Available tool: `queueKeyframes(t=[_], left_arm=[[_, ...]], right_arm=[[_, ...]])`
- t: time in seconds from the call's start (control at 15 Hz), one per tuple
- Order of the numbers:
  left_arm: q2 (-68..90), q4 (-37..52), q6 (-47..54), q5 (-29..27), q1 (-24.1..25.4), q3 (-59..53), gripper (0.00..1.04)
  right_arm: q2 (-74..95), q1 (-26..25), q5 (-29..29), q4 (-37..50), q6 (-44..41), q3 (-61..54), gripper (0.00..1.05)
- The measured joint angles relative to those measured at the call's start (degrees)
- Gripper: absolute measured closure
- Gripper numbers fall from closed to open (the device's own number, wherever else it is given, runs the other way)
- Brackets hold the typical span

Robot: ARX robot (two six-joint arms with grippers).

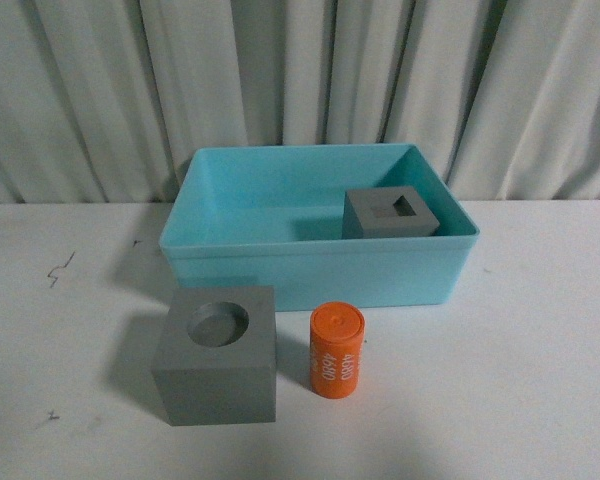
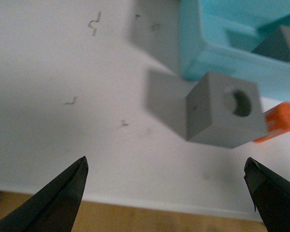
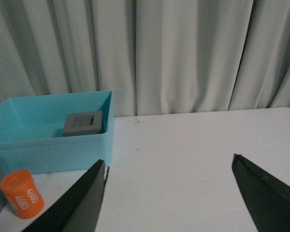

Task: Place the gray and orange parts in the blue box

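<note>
Front view is showing the square-recess gray cube sitting inside the blue box, toward its right side, so that part is looking done; the round-recess gray cube and the orange cylinder are standing apart on the white table just in front of the box, not yet lifted in. Left gripper is hovering wide open and empty, aimed toward the round-recess cube, probably lining up on it; right gripper is likewise gaping empty over bare table beside the box.
</note>
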Motion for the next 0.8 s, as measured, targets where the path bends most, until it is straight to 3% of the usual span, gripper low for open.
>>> queueKeyframes(t=[0.13, 0.27, 0.4, 0.8], left_arm=[[15.61, 11.91, -3.98, -1.64, -4.90, 6.60, 0.07], [33.29, 23.45, -3.04, -1.31, -8.59, 13.51, 0.07], [44.70, 28.37, -1.07, -0.52, -10.45, 17.29, 0.07], [64.94, 35.65, 3.74, 1.07, -12.02, 22.38, 0.07]], right_arm=[[0.00, 0.00, 0.00, 0.02, 0.00, 0.00, 0.05], [0.00, 0.00, 0.00, 0.02, 0.00, 0.00, 0.06], [0.00, 0.00, 0.00, 0.02, 0.00, 0.00, 0.06], [0.00, 0.00, 0.00, 0.02, 0.00, 0.00, 0.06]])
